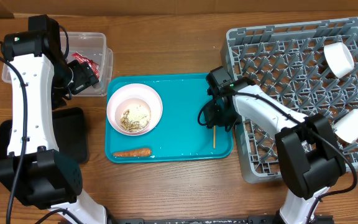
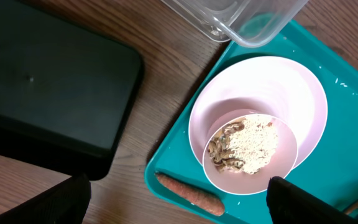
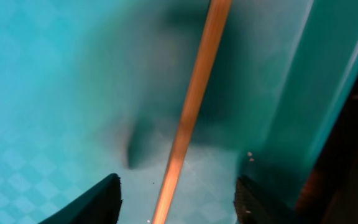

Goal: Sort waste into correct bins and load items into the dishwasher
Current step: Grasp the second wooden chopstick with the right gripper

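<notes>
Bins at the left number two: one black tray [image 1: 73, 137] on the worktop [image 1: 166, 37] and one clear tub [image 1: 98, 43] holding one red wrapper [image 1: 82, 62]. Left claw [image 2: 179, 186] hangs beside the tub, fingers spread wide and empty. One teal tray [image 1: 179, 99] carries one white bowl [image 1: 149, 99] of food scraps [image 1: 135, 117], one carrot [image 1: 132, 152] and one chopstick [image 1: 214, 137]. Right arm reaches left past the grey rack [image 1: 272, 62], its claw [image 3: 178, 180] low over the chopstick, fingers apart on either side. Two white cups [image 1: 339, 57] sit in the rack.

Bowl [image 1: 148, 97] and carrot [image 1: 132, 152] on teal tray [image 1: 179, 118], right gripper [image 1: 212, 118] perhaps over chopstick [image 1: 214, 138]
</notes>
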### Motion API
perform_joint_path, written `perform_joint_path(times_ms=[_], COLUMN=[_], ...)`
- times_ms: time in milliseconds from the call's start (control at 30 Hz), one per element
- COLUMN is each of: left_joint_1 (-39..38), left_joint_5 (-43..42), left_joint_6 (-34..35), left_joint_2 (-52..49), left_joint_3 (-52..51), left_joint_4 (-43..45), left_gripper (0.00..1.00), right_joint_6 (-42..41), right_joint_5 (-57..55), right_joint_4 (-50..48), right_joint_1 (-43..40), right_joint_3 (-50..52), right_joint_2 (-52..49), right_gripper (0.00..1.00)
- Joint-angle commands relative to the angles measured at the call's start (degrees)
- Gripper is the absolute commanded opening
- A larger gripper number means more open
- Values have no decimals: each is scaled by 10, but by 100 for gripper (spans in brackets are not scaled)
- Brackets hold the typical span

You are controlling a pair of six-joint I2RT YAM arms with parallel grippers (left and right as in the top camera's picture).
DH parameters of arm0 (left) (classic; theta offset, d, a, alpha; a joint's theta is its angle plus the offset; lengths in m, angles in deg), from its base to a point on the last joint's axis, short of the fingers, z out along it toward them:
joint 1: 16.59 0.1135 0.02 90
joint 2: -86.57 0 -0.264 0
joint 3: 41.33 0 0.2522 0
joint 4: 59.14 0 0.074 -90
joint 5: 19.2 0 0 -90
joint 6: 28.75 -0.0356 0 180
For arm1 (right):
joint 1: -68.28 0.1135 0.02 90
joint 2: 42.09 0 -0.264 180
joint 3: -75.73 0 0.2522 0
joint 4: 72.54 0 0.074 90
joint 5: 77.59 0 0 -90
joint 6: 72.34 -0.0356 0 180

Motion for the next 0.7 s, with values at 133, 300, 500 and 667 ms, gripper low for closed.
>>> perform_joint_path(times_ms=[133, 300, 500, 667], left_joint_1=[-4, -4, -4, -4], left_joint_5=[-2, -2, -2, -2], left_joint_6=[-2, -2, -2, -2], left_joint_2=[9, 10, 9, 10], left_joint_3=[-3, -3, -3, -3], left_joint_4=[4, 5, 4, 4], left_gripper=[92, 92, 92, 93], right_joint_6=[-1, -3, -34, -30], right_joint_5=[-7, -7, -7, -8], right_joint_4=[-18, -18, -11, 31], right_joint_1=[21, 47, 58, 44], right_joint_3=[18, 18, 16, -22], right_joint_2=[-9, -25, -29, -13], right_gripper=[51, 39, 5, 4])
